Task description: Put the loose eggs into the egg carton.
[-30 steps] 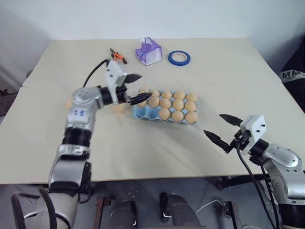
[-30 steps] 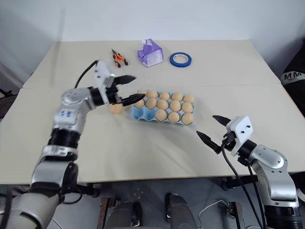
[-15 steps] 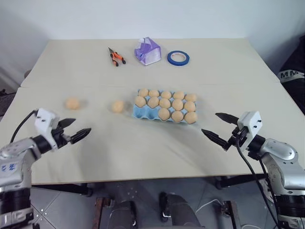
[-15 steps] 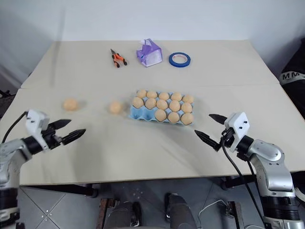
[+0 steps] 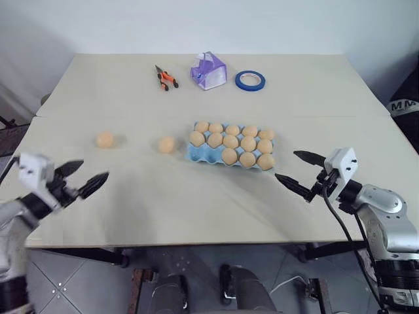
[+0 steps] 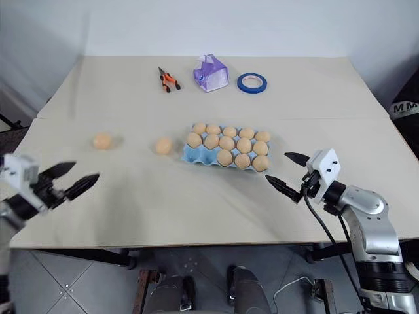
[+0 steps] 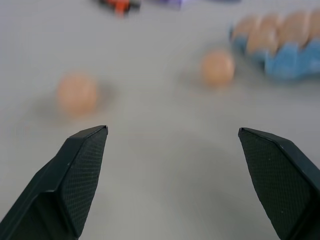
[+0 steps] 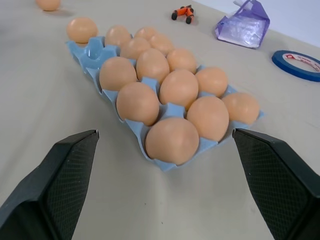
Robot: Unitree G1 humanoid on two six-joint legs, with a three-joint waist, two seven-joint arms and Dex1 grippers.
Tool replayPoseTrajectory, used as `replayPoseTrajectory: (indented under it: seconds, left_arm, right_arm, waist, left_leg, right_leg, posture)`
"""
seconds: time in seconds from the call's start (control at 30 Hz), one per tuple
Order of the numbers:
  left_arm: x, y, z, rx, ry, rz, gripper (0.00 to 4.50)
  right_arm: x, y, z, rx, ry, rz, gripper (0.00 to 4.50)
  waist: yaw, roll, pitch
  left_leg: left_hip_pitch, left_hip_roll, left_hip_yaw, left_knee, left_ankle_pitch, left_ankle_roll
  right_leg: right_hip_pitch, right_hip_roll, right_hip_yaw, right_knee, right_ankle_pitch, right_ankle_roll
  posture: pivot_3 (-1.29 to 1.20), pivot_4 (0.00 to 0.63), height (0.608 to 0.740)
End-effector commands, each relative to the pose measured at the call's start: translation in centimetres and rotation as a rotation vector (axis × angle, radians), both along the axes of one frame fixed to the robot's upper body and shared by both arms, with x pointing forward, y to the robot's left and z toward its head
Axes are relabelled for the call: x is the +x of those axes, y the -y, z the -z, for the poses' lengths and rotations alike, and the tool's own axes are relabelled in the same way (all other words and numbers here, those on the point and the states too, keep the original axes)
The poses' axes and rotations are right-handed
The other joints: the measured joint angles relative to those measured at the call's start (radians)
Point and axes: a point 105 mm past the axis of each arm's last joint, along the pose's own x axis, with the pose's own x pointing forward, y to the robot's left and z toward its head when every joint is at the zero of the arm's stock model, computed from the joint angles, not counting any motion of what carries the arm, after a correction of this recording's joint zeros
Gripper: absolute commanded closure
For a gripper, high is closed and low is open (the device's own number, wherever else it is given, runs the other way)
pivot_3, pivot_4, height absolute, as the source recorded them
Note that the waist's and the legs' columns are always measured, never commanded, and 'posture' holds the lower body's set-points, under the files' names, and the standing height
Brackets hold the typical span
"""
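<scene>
The light blue egg carton (image 5: 196, 154) lies mid-table, with several pale orange eggs in its cups and bare cups at its near-left corner (image 8: 95, 52). Two loose eggs rest on the table to its left: one (image 5: 167, 144) close beside the carton, the other (image 5: 105, 139) farther left. My left gripper (image 5: 94, 170) hovers open and empty near the table's front-left edge, pointing toward those eggs, well short of them. In the left wrist view both loose eggs (image 7: 76, 93) (image 7: 217, 67) lie beyond its fingers (image 7: 80, 170). My right gripper (image 5: 286, 165) is open and empty, just right of the carton.
At the back of the table lie orange-handled pliers (image 5: 165, 77), a purple-white box (image 5: 209, 70) and a blue tape roll (image 5: 249, 80). A seam (image 5: 131, 118) crosses the tabletop behind the carton. The front edge (image 5: 196, 239) runs close below both grippers.
My left arm has drawn back from the carton's left end to the front-left of the table, still open. The right gripper has stayed in place.
</scene>
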Motion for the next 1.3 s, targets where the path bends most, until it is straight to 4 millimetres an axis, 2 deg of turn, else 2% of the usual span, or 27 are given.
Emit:
replayPoseTrajectory:
  seconds: [0.03,0.2,0.4,0.53,0.77,0.87,1.03,1.17,1.27,1.3]
  left_arm:
    - [2.7,2.8,-1.0,-0.002,0.063,0.042,0.03]
    - [6.6,6.8,-0.8,-0.015,0.069,0.114,0.03]
    - [10.7,7.8,1.1,0.035,0.009,0.069,0.03]
    - [12.1,9.1,1.6,0.032,-0.015,0.084,0.03]
    - [13.0,11.3,2.5,0.066,-0.048,0.160,0.03]
    - [13.2,11.6,3.1,0.092,-0.080,0.166,0.65]
    - [13.2,12.0,3.2,0.115,-0.088,0.189,2.21]
    - [13.3,12.3,1.8,0.113,-0.016,0.209,2.35]
    - [12.9,13.6,0.2,0.075,0.037,0.284,2.37]
    - [12.6,14.6,-0.8,0.054,0.059,0.343,2.37]
  right_arm:
    - [-0.1,0.0,-0.9,-0.004,0.045,-0.004,0.00]
    - [-0.2,0.1,-0.9,-0.005,0.050,0.010,0.00]
    - [-0.6,0.5,-0.8,-0.006,0.053,0.035,0.00]
    - [-0.7,0.6,-0.9,-0.006,0.059,0.048,0.00]
    - [-0.8,0.6,-0.9,-0.006,0.060,0.056,0.00]
    - [-0.8,0.7,-0.9,-0.006,0.062,0.059,0.00]
    - [-0.9,0.7,-1.0,-0.007,0.066,0.065,0.00]
    - [-0.9,0.8,-1.0,-0.008,0.069,0.069,0.00]
    - [-0.9,0.8,-1.0,-0.008,0.071,0.071,0.00]
    - [-1.0,0.8,-1.0,-0.008,0.071,0.071,0.00]
  waist:
    - [-0.002,0.000,0.000]
    - [-0.006,0.000,0.000]
    - [-0.006,0.000,0.000]
    - [-0.004,0.000,0.000]
    - [-0.005,0.000,0.000]
    - [-0.006,0.000,0.000]
    - [-0.004,0.000,0.000]
    - [-0.004,0.000,0.000]
    - [-0.004,0.000,0.000]
    - [-0.004,0.000,0.000]
  left_leg:
    - [0.000,-0.001,0.000,0.000,0.000,0.000]
    - [0.000,0.000,0.002,0.000,0.002,0.004]
    - [0.001,0.000,0.002,0.001,0.002,0.003]
    - [0.001,0.000,0.002,0.001,0.002,0.004]
    - [0.000,-0.001,0.002,0.001,0.002,0.004]
    - [0.000,-0.002,0.002,0.002,0.002,0.004]
    - [0.000,-0.001,0.001,0.002,0.002,0.004]
    - [0.000,-0.001,0.001,0.002,0.002,0.004]
    - [0.000,-0.001,0.001,0.002,0.002,0.004]
    - [0.000,-0.001,0.002,0.002,0.002,0.004]
  right_leg:
    - [0.000,0.000,0.000,0.001,0.001,0.001]
    - [-0.001,0.003,0.001,0.002,0.000,0.001]
    - [-0.001,0.004,0.001,0.003,0.000,0.001]
    - [-0.001,0.003,0.000,0.003,0.000,0.001]
    - [-0.001,0.003,0.000,0.003,0.001,0.002]
    - [-0.001,0.004,0.000,0.003,0.001,0.002]
    - [-0.001,0.003,0.000,0.003,0.001,0.002]
    - [-0.001,0.003,0.000,0.003,0.001,0.002]
    - [-0.001,0.003,0.000,0.003,0.001,0.002]
    - [-0.001,0.003,0.000,0.003,0.001,0.002]
  posture:
    - [0.00,0.150,0.740]
    - [0.00,0.150,0.740]
    - [0.00,0.150,0.740]
    - [0.00,0.150,0.740]
    - [0.00,0.150,0.740]
    - [0.00,0.150,0.740]
    - [0.00,0.150,0.740]
    - [0.00,0.150,0.740]
    - [0.00,0.150,0.740]
    - [0.00,0.150,0.740]
